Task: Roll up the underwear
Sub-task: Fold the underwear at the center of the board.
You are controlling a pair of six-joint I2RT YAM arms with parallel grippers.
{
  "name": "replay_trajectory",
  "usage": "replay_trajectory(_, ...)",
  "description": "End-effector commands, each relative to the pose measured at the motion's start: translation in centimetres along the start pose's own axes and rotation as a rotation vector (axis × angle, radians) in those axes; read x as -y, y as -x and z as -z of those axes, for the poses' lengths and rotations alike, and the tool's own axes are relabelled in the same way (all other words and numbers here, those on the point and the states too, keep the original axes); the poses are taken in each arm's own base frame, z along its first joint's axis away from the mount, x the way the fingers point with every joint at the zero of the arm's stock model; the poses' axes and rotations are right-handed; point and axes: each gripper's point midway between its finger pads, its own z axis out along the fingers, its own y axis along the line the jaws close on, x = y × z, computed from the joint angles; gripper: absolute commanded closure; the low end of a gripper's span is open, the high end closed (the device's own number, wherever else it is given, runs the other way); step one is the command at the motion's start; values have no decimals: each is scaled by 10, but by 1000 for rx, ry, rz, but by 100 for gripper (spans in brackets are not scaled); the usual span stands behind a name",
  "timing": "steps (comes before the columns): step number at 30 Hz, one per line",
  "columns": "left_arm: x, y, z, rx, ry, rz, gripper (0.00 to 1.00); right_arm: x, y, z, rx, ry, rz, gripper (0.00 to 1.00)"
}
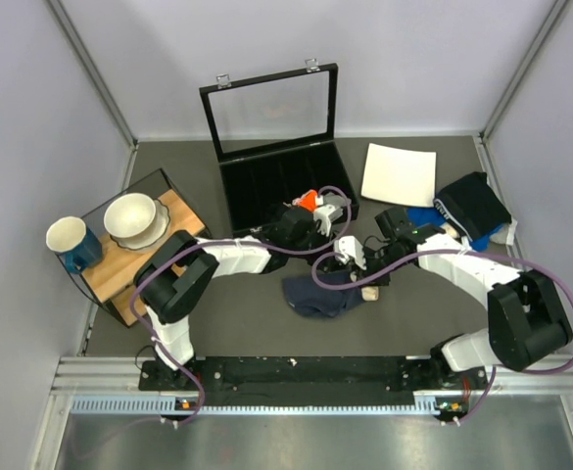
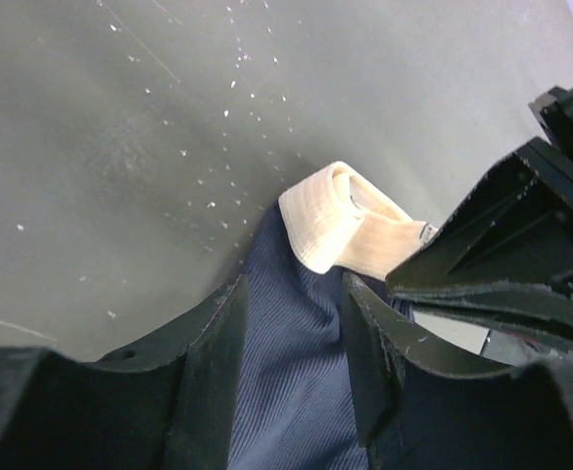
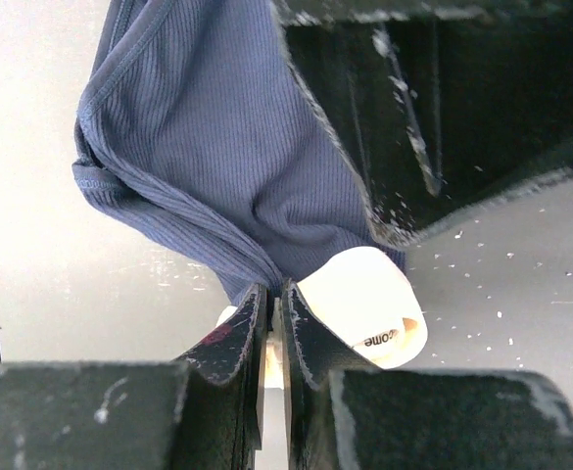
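The underwear [image 1: 322, 295] lies crumpled on the grey table between the arms, dark navy with a pale beige waistband [image 1: 369, 292]. My right gripper [image 1: 368, 284] is shut on the waistband edge; in the right wrist view [image 3: 284, 305] the fabric [image 3: 217, 147] hangs from its closed fingers, with a curl of waistband [image 3: 369, 304] beside them. My left gripper [image 1: 343, 266] is open and straddles the navy fabric [image 2: 291, 372], its fingers [image 2: 217, 372] on both sides. The beige waistband [image 2: 330, 225] lies just ahead of it, with the right gripper's fingers [image 2: 482, 245] on it.
A black display case [image 1: 276, 181] with its lid up stands at the back. A small orange cloth [image 1: 309, 199] and a grey cloth [image 1: 333, 206] lie inside it. A white sheet [image 1: 399, 174] and dark clothes [image 1: 472, 206] are at right. A board with bowl [image 1: 134, 217] and mug [image 1: 71, 240] is at left.
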Motion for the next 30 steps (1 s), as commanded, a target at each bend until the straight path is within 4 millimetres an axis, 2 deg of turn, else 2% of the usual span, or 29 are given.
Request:
replay_trajectory(1,9,0,15,6,-18,-65,52,19,15,5,37,-40,-11,100)
replay_trajectory(8,-13,-54,17,-106,11,-39,55,31,17,5,31,-61,-52,100)
replay_trajectory(11,-20,-67,17,-131,27,-29,55,39,15,2,17,-73,-77,100)
replay_trajectory(18,-32,-74,19,-129,76,-18,56,60,12,-3,-6,-114,-163,100)
replay_trajectory(21,-34,-72,21,-113,94,-16,55,66,5,-8,-22,-112,-202,100)
replay_trajectory(24,-34,-58,28,-57,117,-21,54,67,-1,-14,-36,-101,-225,100)
replay_trajectory(30,-33,-7,63,156,205,-30,48,65,-6,-21,-42,-82,-243,100)
